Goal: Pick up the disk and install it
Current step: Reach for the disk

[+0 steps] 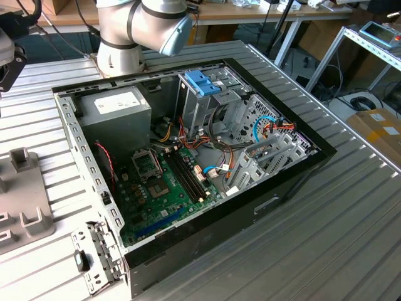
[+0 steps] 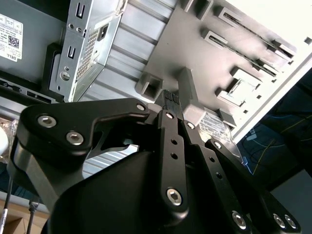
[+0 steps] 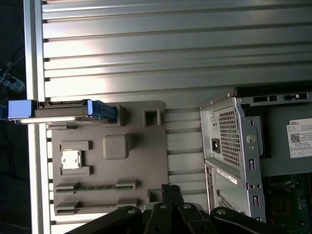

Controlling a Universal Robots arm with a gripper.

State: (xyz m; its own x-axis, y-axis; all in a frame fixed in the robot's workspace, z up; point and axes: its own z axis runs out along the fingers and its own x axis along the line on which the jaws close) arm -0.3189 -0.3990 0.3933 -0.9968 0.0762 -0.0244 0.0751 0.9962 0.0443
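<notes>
The disk (image 3: 63,111) is a flat grey-metal drive with light-blue rails. It stands on its edge at one end of a grey fixture plate (image 3: 109,165) on the slatted metal table. My gripper (image 3: 170,191) hangs above the opposite end of that plate, well apart from the disk. Its black fingers are shut together with nothing between them. In the second wrist view the gripper (image 2: 170,97) shows the same pressed-together tips over the plate's grey posts (image 2: 187,92). The open computer case (image 1: 188,157) lies beside the plate.
Inside the case are a silver drive cage with a blue latch (image 1: 203,81), a grey power-supply box (image 1: 116,110), a green motherboard (image 1: 163,188) and loose cables. The plate (image 1: 25,207) also holds a small square chip (image 3: 70,159). A loose metal bracket (image 1: 94,251) lies by the case.
</notes>
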